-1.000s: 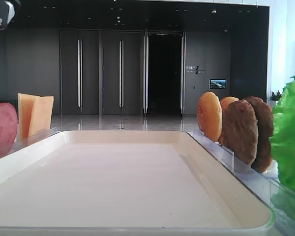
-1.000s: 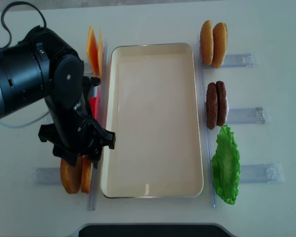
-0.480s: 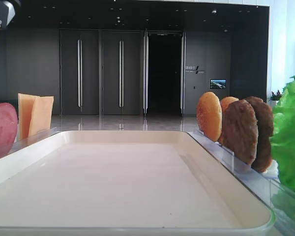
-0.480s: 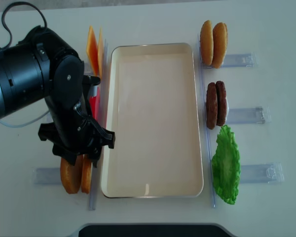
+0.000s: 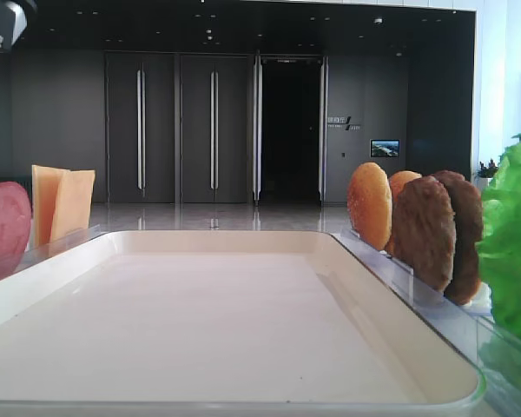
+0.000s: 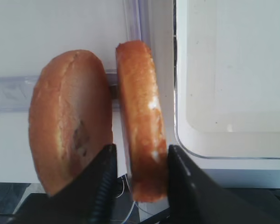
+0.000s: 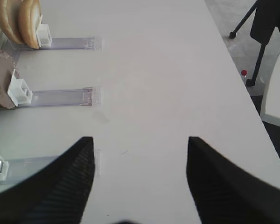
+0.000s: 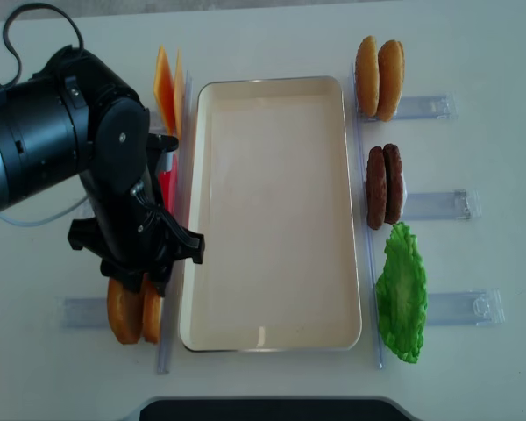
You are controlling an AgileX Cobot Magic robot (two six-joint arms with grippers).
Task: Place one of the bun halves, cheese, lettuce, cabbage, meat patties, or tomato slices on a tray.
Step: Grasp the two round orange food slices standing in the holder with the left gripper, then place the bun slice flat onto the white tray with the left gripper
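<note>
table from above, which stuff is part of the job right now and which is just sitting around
In the job:
- bun half, between the left gripper fingers
- tray, nothing on it
- second bun half beside it

Sitting by:
- cheese
- far buns
- meat patties
- lettuce
- clear racks
- right gripper, open over bare table

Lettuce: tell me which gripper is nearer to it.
Right. The right gripper hovers over bare table just past the clear racks beside the lettuce. The left gripper is across the tray, its fingers straddling a bun half.
</note>
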